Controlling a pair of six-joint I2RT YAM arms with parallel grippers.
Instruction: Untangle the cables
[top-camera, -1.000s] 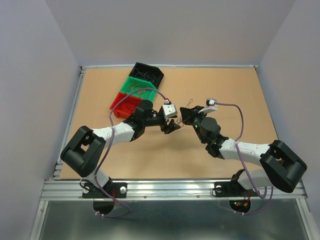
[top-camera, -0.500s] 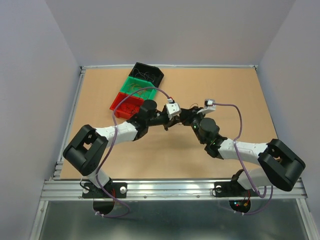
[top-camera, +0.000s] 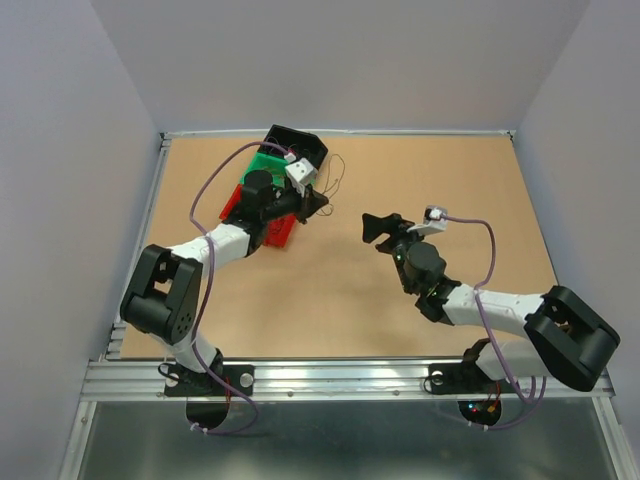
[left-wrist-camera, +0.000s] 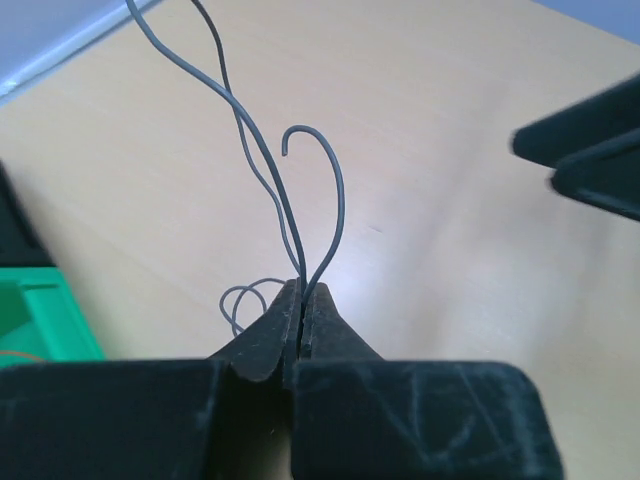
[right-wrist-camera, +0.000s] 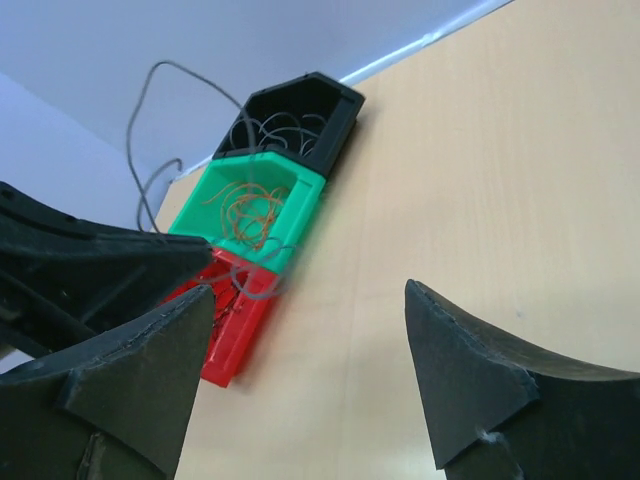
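Observation:
My left gripper (left-wrist-camera: 300, 292) is shut on a thin dark grey cable (left-wrist-camera: 283, 195), whose loose ends curl up from between the jaws. From above, the left gripper (top-camera: 320, 203) hangs beside the bins with the grey cable (top-camera: 338, 175) trailing up past it. My right gripper (top-camera: 378, 228) stands open over the middle of the table, apart from the left one. In the right wrist view the right gripper (right-wrist-camera: 305, 300) has only bare table and a corner of the red bin between its fingers. Orange cables (right-wrist-camera: 245, 210) lie in the green bin (right-wrist-camera: 290, 180) and grey ones in the black bin (right-wrist-camera: 335, 110).
Three bins stand in a row at the back left: black (top-camera: 300, 145), green (top-camera: 262, 165) and red (top-camera: 232, 205). The red bin (right-wrist-camera: 240, 340) holds reddish strands. The table's raised back edge (top-camera: 340, 133) runs just behind the bins.
The two grippers met mid-table. My left gripper shut on the grey cable and carried it back-left to the bins. My right gripper opened and let go.

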